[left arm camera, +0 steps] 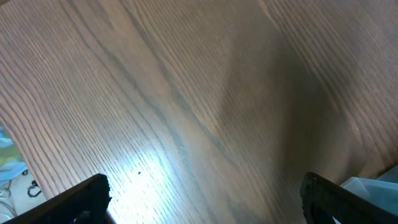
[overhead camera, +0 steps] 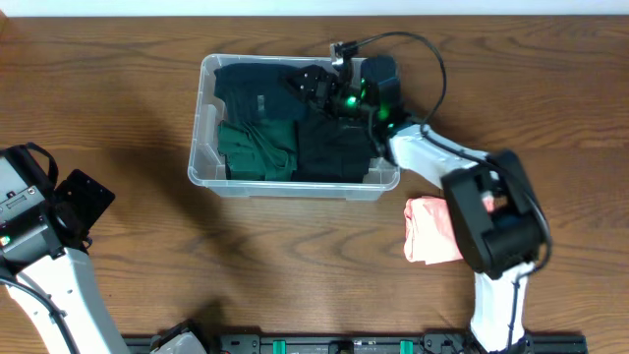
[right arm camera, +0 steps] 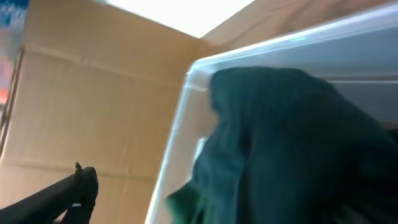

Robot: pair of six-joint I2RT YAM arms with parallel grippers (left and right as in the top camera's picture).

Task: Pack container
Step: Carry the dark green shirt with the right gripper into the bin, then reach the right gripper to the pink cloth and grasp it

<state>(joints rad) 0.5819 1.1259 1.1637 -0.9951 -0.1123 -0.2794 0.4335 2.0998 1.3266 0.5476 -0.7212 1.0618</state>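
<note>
right end effector (overhead camera: 313, 87) hangs in container (overhead camera: 200, 147) at its 1 o'clock corner, likely tucking teal garment (overhead camera: 251, 93) flat; spread; left end effector (left arm camera: 205, 190) spread, idle.

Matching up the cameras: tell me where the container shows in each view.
Overhead: container at upper centre, long side running across.
Left wrist: only a pale clear edge at bottom right, maybe the container; cannot tell.
Right wrist: container rim and wall fill the right half.
Shared landmark: the dark cloth inside it, visible overhead and from the right wrist.
</note>
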